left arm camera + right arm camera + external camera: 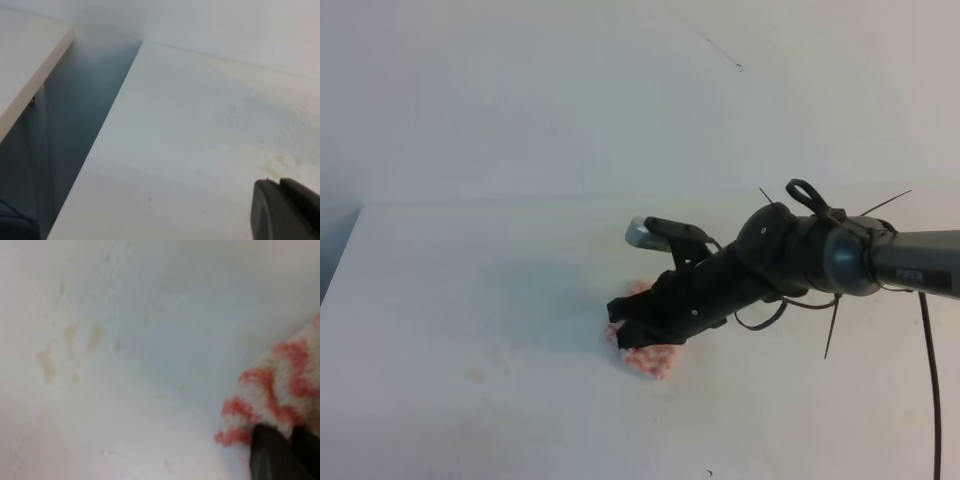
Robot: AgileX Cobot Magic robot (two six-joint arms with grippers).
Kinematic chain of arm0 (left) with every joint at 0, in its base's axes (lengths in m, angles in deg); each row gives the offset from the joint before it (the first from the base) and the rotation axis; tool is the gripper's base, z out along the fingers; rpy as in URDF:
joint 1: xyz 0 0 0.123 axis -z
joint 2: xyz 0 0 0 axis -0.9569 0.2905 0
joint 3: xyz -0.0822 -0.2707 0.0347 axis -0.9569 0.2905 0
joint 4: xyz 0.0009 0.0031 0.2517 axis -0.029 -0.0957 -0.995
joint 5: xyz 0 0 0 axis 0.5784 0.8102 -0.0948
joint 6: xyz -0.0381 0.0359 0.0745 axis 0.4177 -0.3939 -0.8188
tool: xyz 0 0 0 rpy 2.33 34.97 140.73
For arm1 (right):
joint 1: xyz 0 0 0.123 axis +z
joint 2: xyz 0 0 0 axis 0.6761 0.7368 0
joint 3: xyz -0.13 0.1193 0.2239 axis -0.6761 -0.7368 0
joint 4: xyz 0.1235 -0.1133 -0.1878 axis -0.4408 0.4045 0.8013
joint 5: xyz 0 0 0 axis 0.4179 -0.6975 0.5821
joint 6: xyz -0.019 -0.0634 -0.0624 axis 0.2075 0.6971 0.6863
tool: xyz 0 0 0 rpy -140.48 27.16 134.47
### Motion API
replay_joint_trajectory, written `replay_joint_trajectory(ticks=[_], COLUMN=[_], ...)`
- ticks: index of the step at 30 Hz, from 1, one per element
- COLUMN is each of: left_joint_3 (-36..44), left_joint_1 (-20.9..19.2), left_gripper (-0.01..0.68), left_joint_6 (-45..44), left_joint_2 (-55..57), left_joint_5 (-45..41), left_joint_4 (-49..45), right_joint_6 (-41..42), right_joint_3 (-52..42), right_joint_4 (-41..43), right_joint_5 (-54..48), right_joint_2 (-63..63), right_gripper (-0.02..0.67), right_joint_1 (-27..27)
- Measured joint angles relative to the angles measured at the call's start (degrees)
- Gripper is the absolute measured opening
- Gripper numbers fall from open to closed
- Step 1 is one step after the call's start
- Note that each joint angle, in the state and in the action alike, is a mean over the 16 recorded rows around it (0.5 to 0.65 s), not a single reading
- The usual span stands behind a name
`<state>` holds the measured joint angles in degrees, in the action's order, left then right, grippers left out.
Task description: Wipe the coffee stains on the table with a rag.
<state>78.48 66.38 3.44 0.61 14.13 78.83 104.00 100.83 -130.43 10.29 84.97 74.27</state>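
The white table (470,300) is marked by faint yellowish smudges (70,347); no amber puddle can be made out. The right arm (820,255) is stretched in from the right and angled down. The rag (645,355) is pinched in the nearly closed right gripper (632,325) and pressed against the table near its middle. Only a dark corner of the left gripper (287,210) is seen; its state cannot be told. No writing can be read.

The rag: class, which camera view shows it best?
The exterior high view: the rag shows against the table, pressed under the right gripper. The right wrist view shows one blurred striped corner; the left wrist view shows none.
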Motion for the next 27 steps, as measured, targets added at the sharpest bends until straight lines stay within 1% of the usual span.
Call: replay_joint_trajectory(ticks=[4,8,13,19,27], left_joint_3=[0.0,0.0,0.0,0.0,0.0], left_joint_1=[0.0,0.0,0.0,0.0,0.0], left_gripper=[-0.001,-0.001,-0.001,-0.001,-0.001], left_joint_6=[0.0,0.0,0.0,0.0,0.0], left_joint_2=[0.0,0.09,0.0,0.0,0.0], left_joint_5=[0.0,0.0,0.0,0.0,0.0], left_joint_4=[0.0,0.0,0.0,0.0,0.0], right_joint_6=[-0.05,-0.12,-0.19,-0.19,2.03], right_joint_3=[0.03,0.1,0.14,-0.21,-2.99], right_joint_4=[0.6,2.09,4.77,10.59,19.17], right_joint_5=[2.61,2.44,-1.11,-6.54,-10.62], right_joint_2=[0.02,-0.04,-0.45,-2.66,-9.31], right_gripper=[0.019,0.021,0.022,0.022,0.02], right_joint_1=[-0.99,-2.79,-5.93,-9.24,-11.08])
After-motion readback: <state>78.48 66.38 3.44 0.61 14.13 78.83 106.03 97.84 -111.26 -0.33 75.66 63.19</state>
